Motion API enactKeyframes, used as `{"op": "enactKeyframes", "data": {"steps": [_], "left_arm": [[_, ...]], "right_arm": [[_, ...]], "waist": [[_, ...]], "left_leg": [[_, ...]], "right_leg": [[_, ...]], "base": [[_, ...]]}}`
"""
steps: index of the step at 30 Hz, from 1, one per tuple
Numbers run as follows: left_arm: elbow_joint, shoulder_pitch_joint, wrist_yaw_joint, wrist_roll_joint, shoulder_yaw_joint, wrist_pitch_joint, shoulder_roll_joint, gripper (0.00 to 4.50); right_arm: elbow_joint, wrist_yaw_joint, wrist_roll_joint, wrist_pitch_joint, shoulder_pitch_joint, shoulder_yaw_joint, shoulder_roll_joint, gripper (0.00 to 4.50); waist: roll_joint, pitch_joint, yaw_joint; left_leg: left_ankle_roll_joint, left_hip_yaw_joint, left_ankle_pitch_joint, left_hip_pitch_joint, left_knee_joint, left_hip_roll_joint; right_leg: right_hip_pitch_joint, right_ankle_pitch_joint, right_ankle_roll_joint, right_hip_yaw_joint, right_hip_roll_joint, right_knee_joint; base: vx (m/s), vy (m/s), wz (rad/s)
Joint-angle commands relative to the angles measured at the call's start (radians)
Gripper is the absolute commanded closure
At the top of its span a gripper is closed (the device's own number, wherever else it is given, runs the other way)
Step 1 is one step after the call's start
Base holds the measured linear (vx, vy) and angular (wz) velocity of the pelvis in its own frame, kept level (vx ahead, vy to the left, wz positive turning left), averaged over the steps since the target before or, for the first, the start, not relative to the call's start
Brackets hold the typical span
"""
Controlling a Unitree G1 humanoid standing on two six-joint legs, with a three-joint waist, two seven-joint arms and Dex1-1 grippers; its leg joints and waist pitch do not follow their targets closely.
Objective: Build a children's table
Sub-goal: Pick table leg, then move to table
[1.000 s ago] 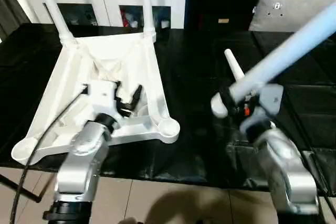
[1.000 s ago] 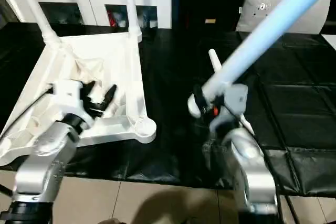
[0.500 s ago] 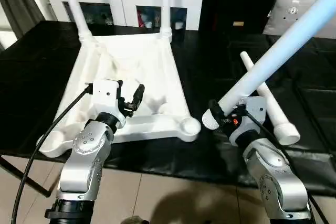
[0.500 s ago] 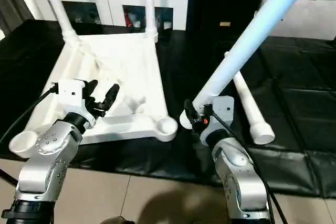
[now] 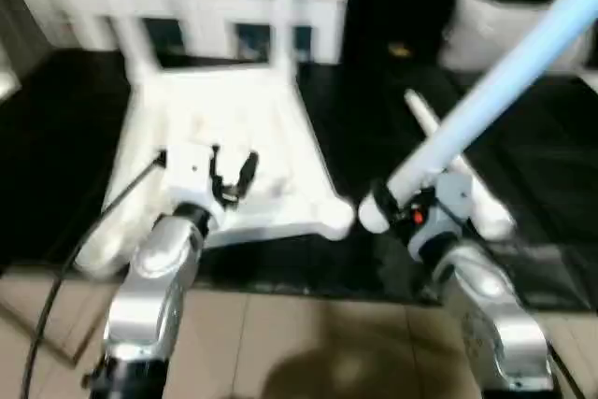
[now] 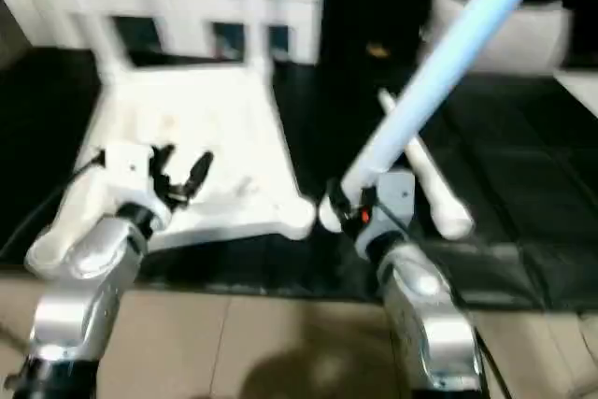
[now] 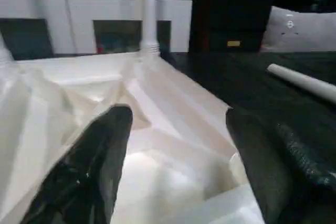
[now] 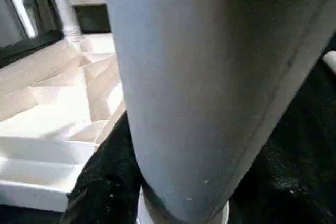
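Left eye view: right gripper point(image 5: 397, 212) clamping table leg point(image 5: 495, 77) near thick end, angling it up and away, likely lining up for empty corner socket point(image 5: 334, 219) just beside gripper. Left gripper point(image 5: 231, 175) hovering spread and empty over upturned tabletop point(image 5: 220, 119). Two legs already standing beyond left gripper. Spare leg point(image 5: 448, 161) lying behind right gripper on black mat point(image 5: 374, 128); white cabinet point(image 5: 215, 7) beyond.

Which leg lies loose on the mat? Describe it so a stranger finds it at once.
Start at the upturned white tabletop on the black mat. Right of it, behind the right claw, a white leg lies flat on the mat. Two legs stand in sockets and one is gripped; this one touches neither.
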Motion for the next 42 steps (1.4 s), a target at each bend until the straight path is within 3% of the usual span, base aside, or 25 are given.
{"op": "enactKeyframes", "data": {"steps": [1,2,4,6,11,12,14,19,25,27,28,29,30,31,32,33,34,35,36,37,38,39,40,41,42], "left_arm": [[-0.001,-0.019,0.001,0.003,0.007,0.006,0.012,1.14],[-0.001,-0.019,0.0,0.003,0.007,0.006,0.013,1.14],[0.0,-0.019,-0.003,0.002,0.005,0.007,0.014,1.14],[0.0,-0.021,-0.005,0.001,0.004,0.009,0.015,1.14],[0.004,-0.021,-0.007,0.0,0.006,0.01,0.017,1.14],[0.003,-0.02,-0.007,-0.001,0.006,0.011,0.017,1.14],[0.005,-0.017,-0.002,-0.007,0.012,-0.012,0.01,1.14],[0.013,-0.016,-0.005,-0.011,0.016,-0.017,0.009,1.14],[0.005,-0.017,-0.021,-0.022,0.024,-0.04,0.012,1.14],[0.002,-0.017,-0.023,-0.018,0.024,-0.038,0.016,1.14],[0.001,-0.018,-0.024,-0.018,0.024,-0.037,0.019,1.14],[0.001,-0.018,-0.025,-0.018,0.024,-0.038,0.02,1.14],[0.001,-0.018,-0.027,-0.019,0.024,-0.038,0.023,1.14],[0.001,-0.019,-0.028,-0.019,0.024,-0.038,0.026,1.14],[0.001,-0.019,-0.029,-0.019,0.023,-0.039,0.028,1.14],[0.002,-0.019,-0.03,-0.019,0.023,-0.04,0.029,1.14],[0.002,-0.02,-0.03,-0.019,0.022,-0.04,0.03,1.14],[0.002,-0.02,-0.033,-0.018,0.02,-0.04,0.032,1.14],[0.0,-0.02,-0.035,-0.017,0.018,-0.039,0.033,1.14],[-0.001,-0.019,-0.038,-0.016,0.016,-0.038,0.034,1.14],[-0.002,-0.019,-0.039,-0.015,0.014,-0.038,0.035,1.14],[-0.001,-0.019,-0.041,-0.015,0.014,-0.039,0.036,1.14],[0.0,-0.019,-0.041,-0.016,0.014,-0.04,0.038,1.14],[0.002,-0.02,-0.043,-0.017,0.014,-0.041,0.038,1.14],[0.003,-0.021,-0.045,-0.018,0.014,-0.042,0.037,1.14]], "right_arm": [[-0.01,0.0,0.005,0.007,-0.005,0.004,0.009,2.63],[-0.01,0.0,0.006,0.008,-0.005,0.004,0.01,2.63],[-0.011,-0.001,0.006,0.009,-0.004,0.003,0.012,2.63],[-0.013,-0.002,0.007,0.012,-0.004,0.001,0.013,2.63],[-0.014,-0.007,0.013,0.017,-0.004,-0.002,0.016,2.63],[-0.014,-0.006,0.013,0.017,-0.004,-0.003,0.016,2.63],[-0.012,-0.006,0.006,0.014,-0.006,-0.001,0.013,2.63],[-0.004,0.001,0.006,0.009,-0.021,-0.006,-0.001,2.63],[-0.006,0.031,0.017,0.015,-0.038,-0.009,-0.023,2.63],[-0.008,0.043,0.026,0.02,-0.041,-0.011,-0.029,2.63],[-0.01,0.048,0.028,0.022,-0.043,-0.011,-0.034,2.63],[-0.01,0.054,0.032,0.024,-0.043,-0.01,-0.037,2.63],[-0.01,0.062,0.035,0.024,-0.045,-0.007,-0.041,2.63],[-0.009,0.067,0.035,0.023,-0.045,-0.005,-0.043,2.63],[-0.009,0.071,0.036,0.023,-0.046,-0.002,-0.045,2.63],[-0.011,0.073,0.036,0.023,-0.045,0.002,-0.044,2.63],[-0.011,0.074,0.037,0.023,-0.045,0.004,-0.043,2.63],[-0.012,0.074,0.037,0.023,-0.043,0.007,-0.042,2.63],[-0.012,0.075,0.037,0.022,-0.042,0.008,-0.041,2.63],[-0.012,0.076,0.036,0.021,-0.04,0.011,-0.042,2.63],[-0.012,0.078,0.035,0.02,-0.038,0.012,-0.042,2.63],[-0.012,0.078,0.034,0.019,-0.037,0.014,-0.041,2.63],[-0.011,0.08,0.032,0.018,-0.037,0.014,-0.041,2.63],[-0.011,0.082,0.031,0.017,-0.037,0.015,-0.041,2.63],[-0.01,0.083,0.031,0.017,-0.037,0.015,-0.042,2.63]], "waist": [[-0.007,-0.035,0.015],[0.01,-0.041,-0.011],[0.029,-0.053,-0.04],[0.039,-0.039,-0.052],[0.011,-0.041,-0.039],[0.011,-0.041,-0.039],[0.033,-0.039,-0.066],[0.026,-0.03,-0.071],[0.006,-0.031,-0.07],[0.008,-0.021,-0.079],[0.014,0.001,-0.096],[0.039,0.018,-0.093],[0.041,0.015,-0.073],[0.047,0.018,-0.003],[-0.002,-0.018,-0.023],[-0.069,-0.024,-0.027],[-0.014,0.022,-0.011],[-0.034,0.003,0.018],[-0.036,0.019,0.032],[-0.018,-0.003,0.034],[0.038,-0.039,0.032],[0.029,-0.034,0.006],[0.054,-0.067,-0.073],[0.054,-0.074,-0.071],[0.049,-0.069,-0.072]], "left_leg": [[0.03,-0.03,-0.12,-0.003,-0.112,0.077],[0.132,-0.018,-0.095,0.035,-0.183,0.081],[0.242,-0.021,-0.08,0.069,-0.189,0.08],[0.312,-0.002,-0.17,0.061,-0.221,0.068],[0.108,0.016,-0.358,0.016,-0.204,0.085],[0.108,0.016,-0.358,0.016,-0.204,0.085],[-0.004,0.018,-0.531,0.054,-0.27,0.085],[-0.2,0.008,-0.787,0.062,-0.295,0.095],[-0.114,0.019,-0.698,0.073,-0.261,0.085],[-0.093,0.021,-0.755,0.09,-0.26,0.085],[-0.089,0.033,-0.851,0.123,-0.265,0.084],[-0.106,0.052,-0.969,0.075,-0.354,0.107],[-0.114,0.065,-1.033,0.007,-0.399,0.117],[-0.108,0.143,-1.047,-0.011,-0.403,0.099],[-0.057,0.137,-0.753,0.089,-0.296,0.122],[-0.049,0.121,-0.512,0.156,-0.101,0.086],[0.026,0.061,-0.246,0.141,0.022,0.059],[0.037,-0.01,-0.09,-0.033,0.025,0.017],[0.044,-0.005,-0.13,-0.021,-0.01,0.034],[0.068,0.014,-0.143,0.042,-0.09,0.037],[0.079,0.016,-0.052,0.115,-0.191,0.063],[0.194,-0.03,-0.065,0.172,-0.227,0.097],[0.389,-0.162,-0.003,0.291,-0.241,0.211],[0.518,-0.171,0.128,0.299,-0.204,0.227],[0.53,-0.156,0.188,0.285,-0.197,0.23]], "right_leg": [[0.039,-0.467,-0.223,0.087,-0.106,-0.174],[0.007,-0.268,-0.25,0.027,0.015,-0.114],[-0.01,-0.132,-0.265,0.001,0.044,-0.086],[-0.004,-0.089,-0.234,-0.023,0.044,-0.093],[0.047,-0.376,-0.152,0.043,-0.108,-0.203],[0.047,-0.376,-0.152,0.043,-0.108,-0.203],[0.015,-0.219,-0.116,-0.017,0.004,-0.162],[0.011,-0.132,-0.061,-0.012,0.007,-0.158],[0.012,-0.442,-0.032,0.007,-0.029,-0.203],[0.018,-0.557,-0.024,-0.016,-0.016,-0.221],[0.012,-0.629,-0.01,-0.072,0.025,-0.247],[0.09,-0.476,-0.027,-0.115,0.065,-0.151],[0.177,-0.266,-0.04,-0.1,0.06,0.022],[0.188,-0.164,-0.043,-0.112,0.079,0.056],[0.137,-0.587,-0.022,0.013,0.009,-0.016],[0.062,-0.938,-0.004,0.055,-0.062,-0.192],[0.021,-1.177,-0.107,0.119,-0.178,-0.31],[0.228,-1.025,-0.188,0.158,-0.122,-0.235],[0.207,-0.912,-0.203,0.157,-0.098,-0.236],[0.198,-0.66,-0.28,0.122,-0.021,-0.218],[0.182,-0.364,-0.276,0.056,0.045,-0.178],[0.123,-0.227,-0.231,0.033,0.099,-0.133],[-0.013,-0.195,-0.115,-0.003,0.078,0.021],[-0.068,-0.17,0.0,0.001,0.048,0.069],[-0.09,-0.13,0.03,0.006,0.035,0.082]], "base": [[-0.048,0.108,0.17],[-0.048,0.108,0.17],[-0.068,0.101,0.13],[-0.054,0.133,0.05],[-0.05,0.101,-0.01],[-0.05,0.094,-0.11],[-0.049,0.094,-0.08],[-0.026,0.042,0.0],[-0.014,-0.041,0.0],[-0.005,-0.062,-0.05],[-0.012,-0.074,-0.08],[-0.012,-0.074,-0.08],[-0.06,-0.063,-0.05],[-0.033,-0.09,0.12],[-0.033,-0.09,0.12],[0.119,-0.233,0.1],[0.186,-0.193,-0.12],[0.186,-0.193,-0.12],[0.158,-0.032,0.05],[0.131,-0.035,0.38],[0.131,-0.035,0.38],[0.104,-0.013,0.41],[0.161,0.007,0.12],[0.161,0.007,0.12],[0.211,-0.024,0.01]]}}
